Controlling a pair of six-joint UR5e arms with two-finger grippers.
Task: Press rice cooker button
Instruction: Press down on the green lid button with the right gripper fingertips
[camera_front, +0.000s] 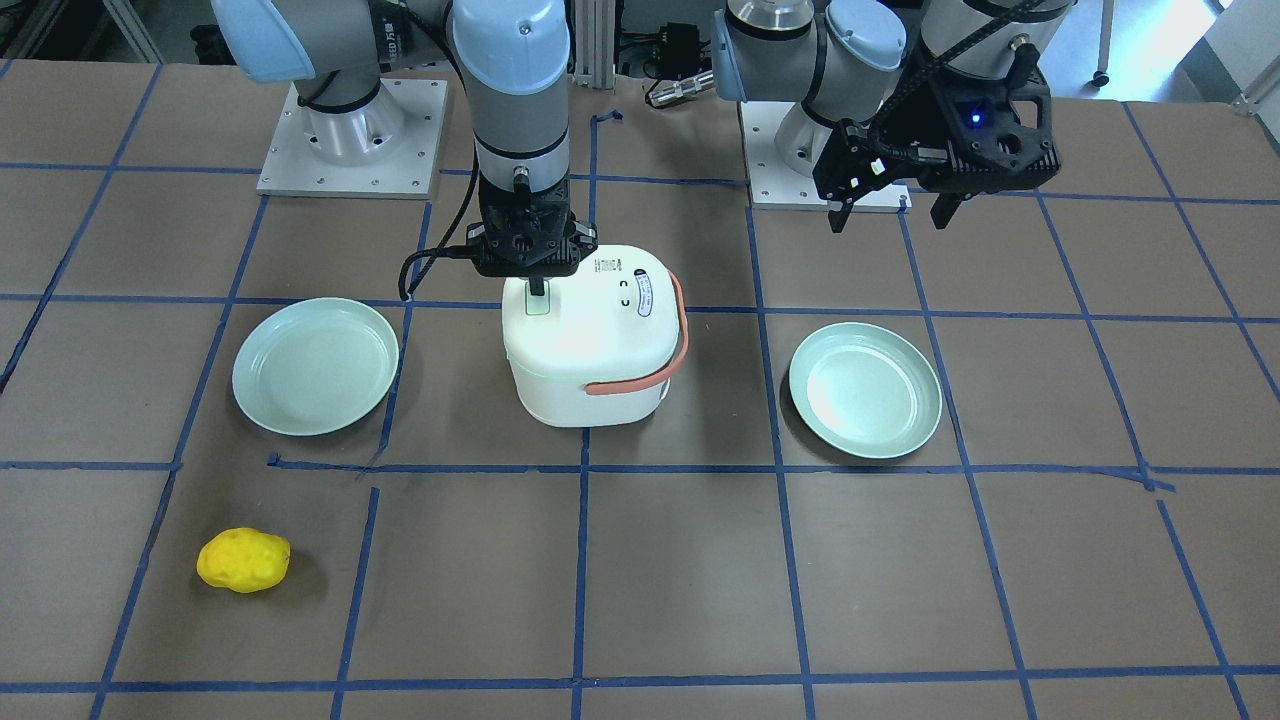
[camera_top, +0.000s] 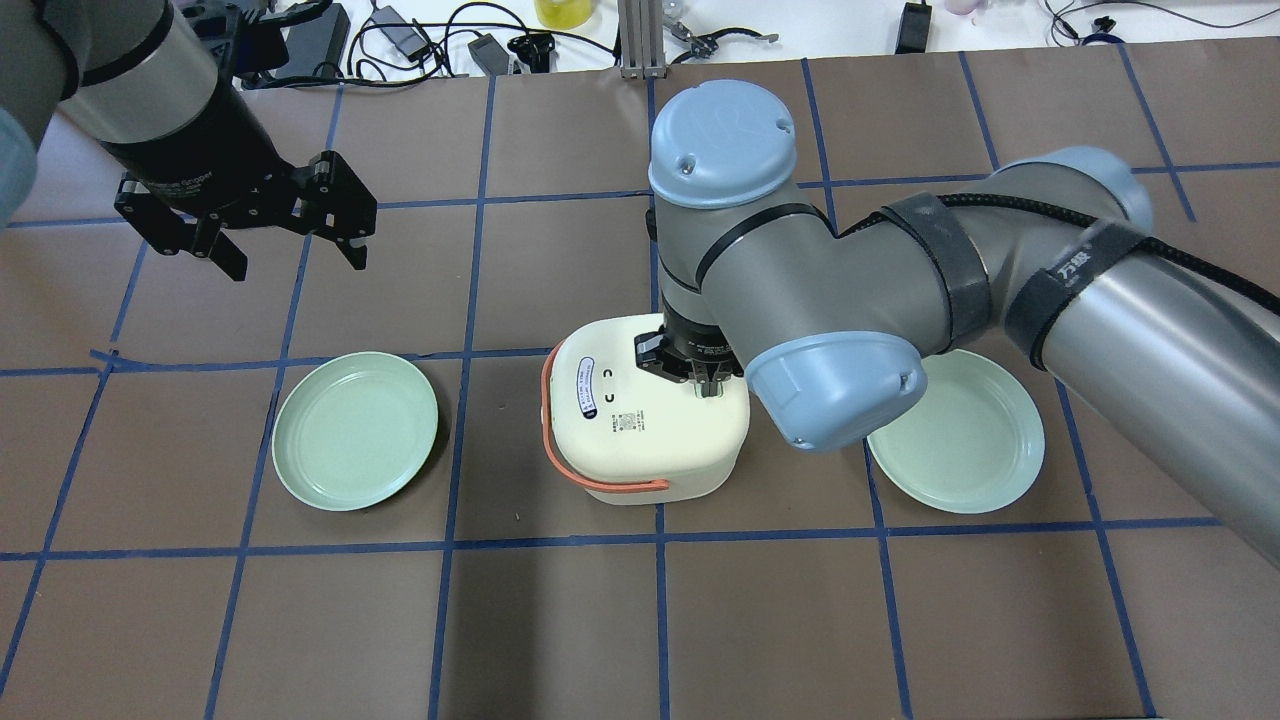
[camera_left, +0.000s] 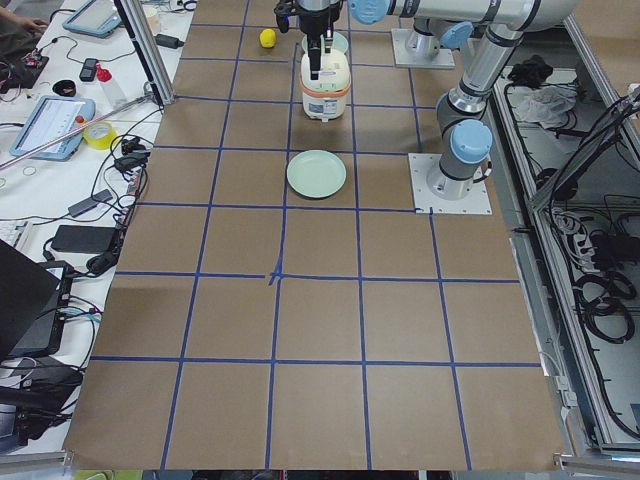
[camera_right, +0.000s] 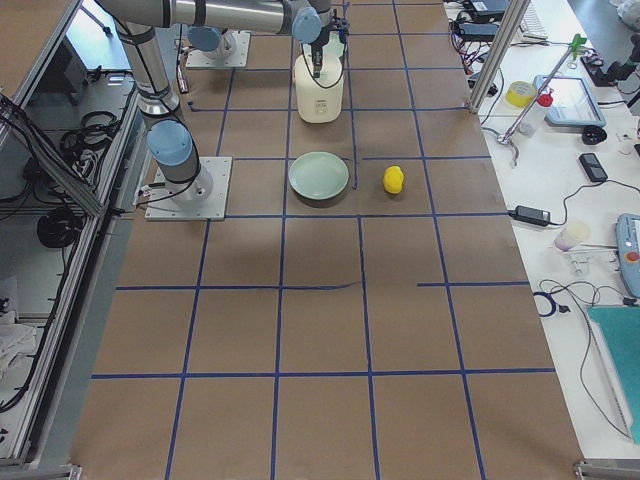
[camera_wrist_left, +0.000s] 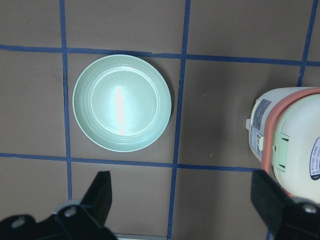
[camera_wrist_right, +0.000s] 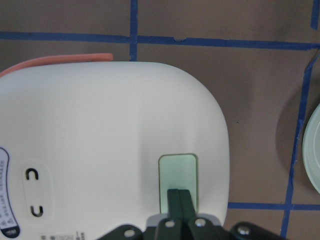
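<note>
A white rice cooker (camera_front: 590, 345) with a salmon handle (camera_front: 640, 384) stands mid-table; it also shows from overhead (camera_top: 640, 420). Its pale green button (camera_wrist_right: 178, 175) is on the lid. My right gripper (camera_wrist_right: 180, 200) is shut, its fingertips (camera_wrist_right: 179, 196) together and resting on the button's near end; in the front view it (camera_front: 537, 288) points straight down onto the lid. My left gripper (camera_top: 290, 255) is open and empty, hovering well to the cooker's left above the table, its fingers (camera_wrist_left: 97, 192) over the tape grid.
Two pale green plates flank the cooker (camera_front: 315, 365) (camera_front: 865, 390). A yellow lemon-like object (camera_front: 243, 560) lies near the operators' edge. Blue tape lines grid the brown table. The arm bases (camera_front: 350, 140) stand behind the cooker.
</note>
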